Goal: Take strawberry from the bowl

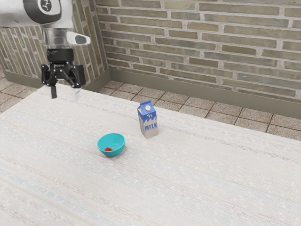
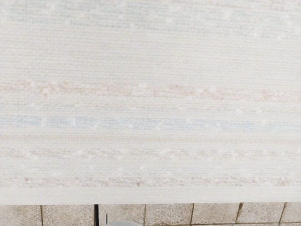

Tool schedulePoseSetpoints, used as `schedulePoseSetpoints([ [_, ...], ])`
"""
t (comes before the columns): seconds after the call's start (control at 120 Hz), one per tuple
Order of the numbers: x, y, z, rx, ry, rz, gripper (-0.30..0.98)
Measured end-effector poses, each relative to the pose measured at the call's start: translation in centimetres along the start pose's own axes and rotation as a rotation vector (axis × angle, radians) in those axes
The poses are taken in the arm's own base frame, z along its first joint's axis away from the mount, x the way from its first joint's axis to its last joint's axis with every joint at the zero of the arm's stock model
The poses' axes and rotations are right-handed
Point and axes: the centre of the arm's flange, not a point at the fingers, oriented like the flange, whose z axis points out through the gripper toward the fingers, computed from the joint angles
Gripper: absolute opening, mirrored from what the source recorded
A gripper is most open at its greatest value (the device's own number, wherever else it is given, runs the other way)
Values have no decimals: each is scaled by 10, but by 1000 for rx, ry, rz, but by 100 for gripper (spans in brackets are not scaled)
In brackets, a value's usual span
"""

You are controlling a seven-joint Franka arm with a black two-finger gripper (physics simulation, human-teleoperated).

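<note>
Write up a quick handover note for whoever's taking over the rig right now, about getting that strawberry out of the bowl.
Gripper: jaws open and empty, raised up by the table's edge at the exterior view's upper left, well away from the bowl.
Job's things: the red strawberry lies inside the turquoise bowl, which stands upright on the table.
Nearby: milk carton, upright beside the bowl, not touching it.
Done: no pick yet.
Left: reach the bowl, grasp the strawberry, lift it out.

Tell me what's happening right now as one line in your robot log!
claw: open, empty | strawberry: in turquoise bowl | milk carton: upright, near bowl
</note>
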Motion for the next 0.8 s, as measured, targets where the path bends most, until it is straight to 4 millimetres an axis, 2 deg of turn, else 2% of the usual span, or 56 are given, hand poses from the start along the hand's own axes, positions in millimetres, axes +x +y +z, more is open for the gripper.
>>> schedulePoseSetpoints([
  [0.067, 7, 3, 1, 3, 84, 10, 69],
  [0.1, 18, 4, 2, 8, 114, 8, 69],
  [0.133, 43, 5, 6, 21, 132, -4, 69],
  [0.2, 108, 19, 22, 53, 150, -25, 69],
  [0.25, 150, -4, 48, 15, 137, -106, 68],
  [0.292, 167, -21, 63, -18, 135, -170, 68],
  [0.358, 172, -33, 99, -75, 110, -243, 68],
  [0.442, 176, -23, 129, -127, 108, -314, 65],
  [0.517, 187, -20, 142, -159, 121, -393, 64],
  [0.633, 203, -38, 162, -172, 129, -535, 62],
  [0.8, 224, -46, 190, -164, 129, -667, 46],
])
